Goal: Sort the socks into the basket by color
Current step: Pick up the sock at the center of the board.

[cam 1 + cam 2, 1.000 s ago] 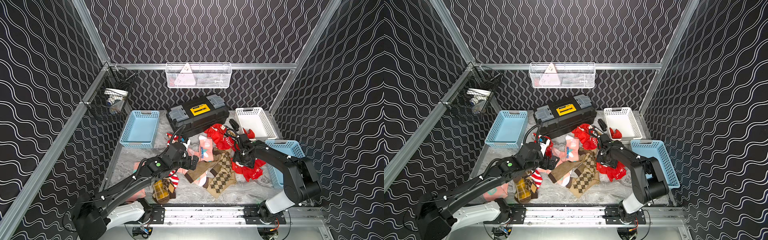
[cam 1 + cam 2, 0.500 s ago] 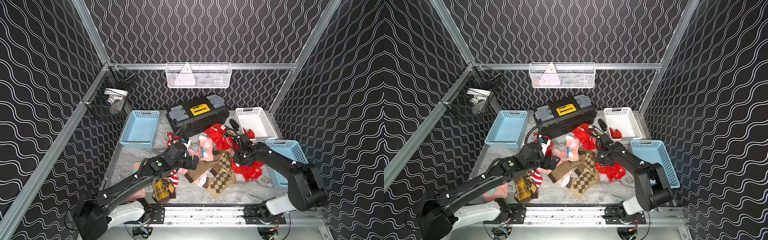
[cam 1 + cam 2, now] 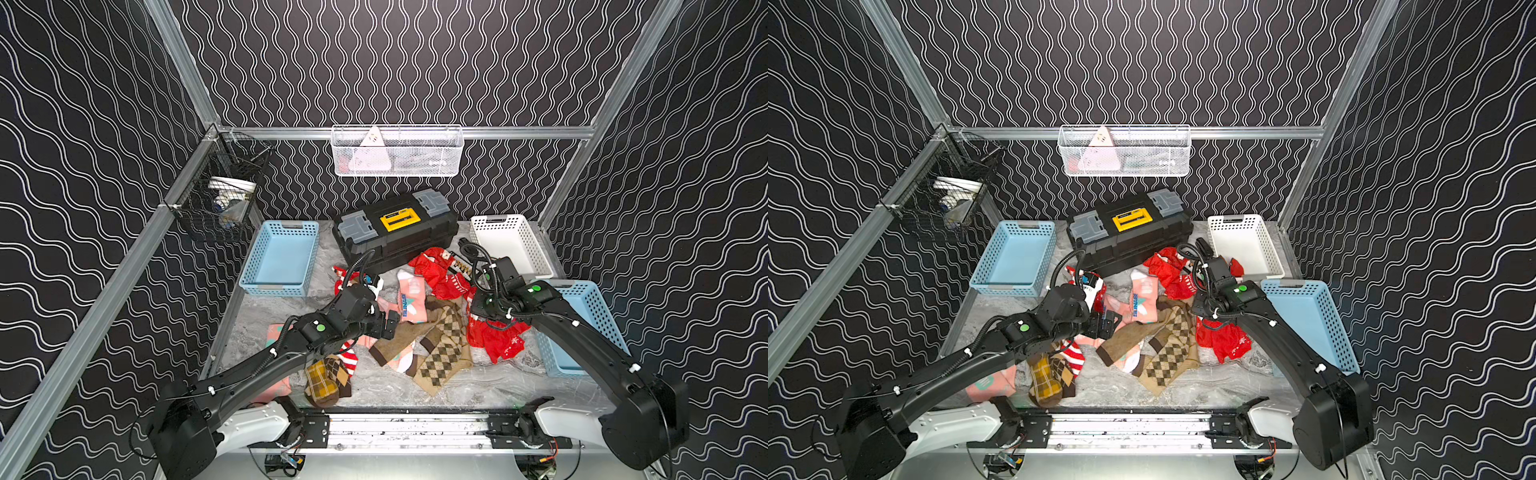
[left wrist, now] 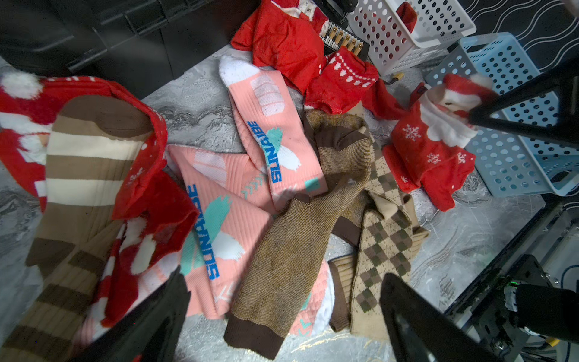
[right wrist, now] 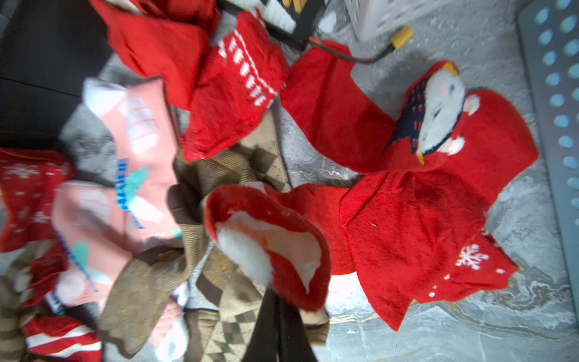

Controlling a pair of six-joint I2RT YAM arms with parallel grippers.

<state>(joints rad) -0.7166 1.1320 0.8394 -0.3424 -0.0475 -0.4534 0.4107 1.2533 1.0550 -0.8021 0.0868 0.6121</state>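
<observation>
Socks lie heaped mid-table: salmon-pink ones [image 3: 411,295], tan argyle ones [image 3: 442,353], a mustard plaid one [image 3: 320,380] and red ones [image 3: 436,266]. My right gripper [image 5: 279,316] is shut on the cuff of a red Santa sock [image 5: 275,238], whose body hangs toward the table [image 3: 494,336] beside the right blue basket [image 3: 582,316]. My left gripper [image 4: 282,313] hovers open over a brown sock [image 4: 300,244] and a pink sock [image 4: 219,219], gripping nothing. The white basket [image 3: 511,245] at the back right has a red sock [image 4: 407,15] in it.
A second blue basket [image 3: 280,259] stands at the back left. A black toolbox [image 3: 395,232] with a yellow handle sits behind the pile. A small black device with a cable [image 3: 461,264] lies beside the white basket. Wire baskets [image 3: 397,151] hang on the walls.
My right gripper has shut on the red Santa sock's cuff and drawn it slightly up. The left arm has stayed almost still, open.
</observation>
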